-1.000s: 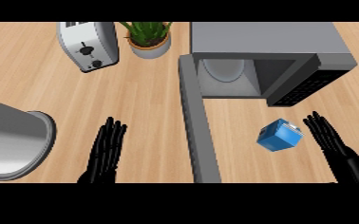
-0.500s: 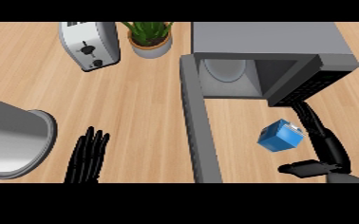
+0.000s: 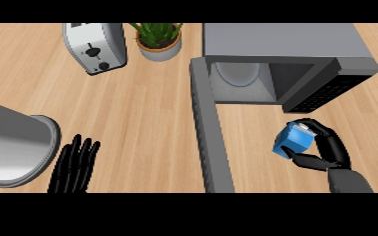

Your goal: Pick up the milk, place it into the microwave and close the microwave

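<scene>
Since a moment before, my right hand [image 3: 328, 152] had curled round the milk [image 3: 294, 140] (right of the open microwave [image 3: 284, 50] door); my left hand [image 3: 74, 165] rested, fingers straight.

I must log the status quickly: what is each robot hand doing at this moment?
Left robot hand: open, fingers straight, holding nothing, low on the counter.
Right robot hand: closed around the blue milk carton.
</scene>
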Robot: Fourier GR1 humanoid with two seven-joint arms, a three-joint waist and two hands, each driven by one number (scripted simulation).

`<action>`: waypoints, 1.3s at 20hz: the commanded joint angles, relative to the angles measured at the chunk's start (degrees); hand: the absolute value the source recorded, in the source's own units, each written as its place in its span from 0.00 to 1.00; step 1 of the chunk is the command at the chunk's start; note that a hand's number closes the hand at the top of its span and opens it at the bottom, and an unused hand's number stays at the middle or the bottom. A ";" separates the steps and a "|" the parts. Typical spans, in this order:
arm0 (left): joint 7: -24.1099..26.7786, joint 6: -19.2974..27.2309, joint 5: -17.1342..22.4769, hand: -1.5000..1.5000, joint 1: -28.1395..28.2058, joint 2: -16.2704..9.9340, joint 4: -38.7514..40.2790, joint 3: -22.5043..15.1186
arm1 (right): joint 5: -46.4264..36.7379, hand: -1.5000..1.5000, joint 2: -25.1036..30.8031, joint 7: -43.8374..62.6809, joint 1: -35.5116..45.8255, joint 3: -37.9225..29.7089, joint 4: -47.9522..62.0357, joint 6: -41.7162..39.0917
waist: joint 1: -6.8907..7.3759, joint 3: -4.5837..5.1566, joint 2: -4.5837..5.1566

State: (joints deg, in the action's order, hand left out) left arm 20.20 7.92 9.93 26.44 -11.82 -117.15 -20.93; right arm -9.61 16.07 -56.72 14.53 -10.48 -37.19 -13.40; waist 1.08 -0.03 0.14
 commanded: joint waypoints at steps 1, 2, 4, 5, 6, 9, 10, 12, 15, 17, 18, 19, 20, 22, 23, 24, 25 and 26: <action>0.97 -2.82 3.07 0.00 2.04 -2.68 -1.42 3.45 | -0.92 1.00 0.94 -10.17 4.85 -1.49 8.98 0.71 | 0.37 -0.11 0.15; 2.77 -3.16 2.74 0.00 2.63 -2.44 0.71 3.67 | -2.27 1.00 1.05 -11.53 3.24 -0.43 8.32 2.17 | 0.09 -0.07 0.08; 3.55 -3.70 2.85 0.00 2.45 -1.59 2.22 2.84 | -4.50 1.00 -0.70 -13.37 3.31 0.83 11.06 6.21 | 0.22 -0.10 0.16; -1.75 -2.41 2.84 0.00 2.16 -2.34 -3.72 2.46 | -4.11 1.00 2.00 -11.45 5.63 0.55 12.04 2.78 | 0.09 -0.10 0.11; 4.64 -4.47 3.60 0.00 1.82 -1.92 3.22 4.57 | -3.77 1.00 0.01 -8.84 9.95 -1.19 16.13 7.78 | 0.91 -0.15 0.39; 4.14 -4.10 2.85 0.00 1.73 -0.91 2.58 2.86 | -2.01 1.00 -4.59 -4.44 8.17 -4.20 15.13 18.83 | 0.35 -0.11 0.27; 3.22 -2.82 1.94 0.00 2.31 -0.79 0.92 2.60 | -0.38 1.00 -3.96 -0.34 10.24 -6.33 15.09 20.60 | 0.50 -0.12 0.26; 3.33 -3.22 2.02 0.00 3.23 -0.90 -0.61 1.98 | -3.17 1.00 -6.63 -0.42 8.22 -4.64 14.58 28.61 | 0.22 -0.06 0.09; 0.86 -5.71 6.17 0.00 2.07 -3.76 -1.67 7.41 | -0.51 1.00 -3.96 -6.44 12.61 -7.26 19.91 21.13 | 0.32 -0.11 0.24; 2.01 -6.05 5.44 0.00 3.73 -3.75 -1.39 6.72 | 0.67 1.00 -5.40 -8.93 12.48 -7.87 20.03 19.06 | 0.43 -0.13 0.26; 5.73 -5.51 4.03 0.00 4.45 -1.45 2.27 5.67 | -0.16 1.00 -7.76 -7.52 12.19 -6.04 17.58 19.75 | -0.06 -0.04 0.02; 4.84 -7.10 6.08 0.00 5.01 -3.23 1.16 7.45 | 0.16 1.00 -7.71 -9.93 11.14 -6.08 17.80 17.22 | 0.04 -0.06 0.06; 3.87 -6.04 4.91 0.00 3.55 -2.31 1.08 6.70 | -0.23 1.00 -8.79 -7.37 12.75 -5.19 17.07 17.57 | -0.20 -0.04 0.00; 2.42 -7.26 7.58 0.00 2.87 -3.45 0.39 8.99 | 0.61 1.00 -10.20 -9.84 12.84 -5.93 18.03 17.54 | -0.02 -0.07 0.13; -0.21 -6.61 8.70 0.00 -0.45 -3.29 1.46 10.68 | 0.51 1.00 -10.96 -8.23 13.43 -5.51 17.72 17.84 | -0.35 -0.05 0.10; 6.03 -10.91 9.64 0.00 3.37 -4.91 5.34 12.33 | 1.49 1.00 -11.96 -6.57 13.22 -5.57 14.98 17.16 | -0.47 0.03 -0.13; 4.00 -6.69 4.82 0.00 2.66 -1.67 3.14 7.34 | -0.26 1.00 -13.87 -7.45 11.33 -3.14 12.97 18.23 | -0.83 0.03 -0.23; 4.36 -7.39 5.17 0.00 3.84 -1.72 2.90 7.46 | 0.74 1.00 -12.04 -3.40 12.51 -3.20 10.46 15.78 | -0.89 0.05 -0.29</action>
State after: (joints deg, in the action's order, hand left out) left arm 24.06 0.65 16.17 29.51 -14.49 -114.66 -12.68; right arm -9.35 5.51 -59.93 26.90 -15.11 -22.68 4.64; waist 0.63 0.06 0.02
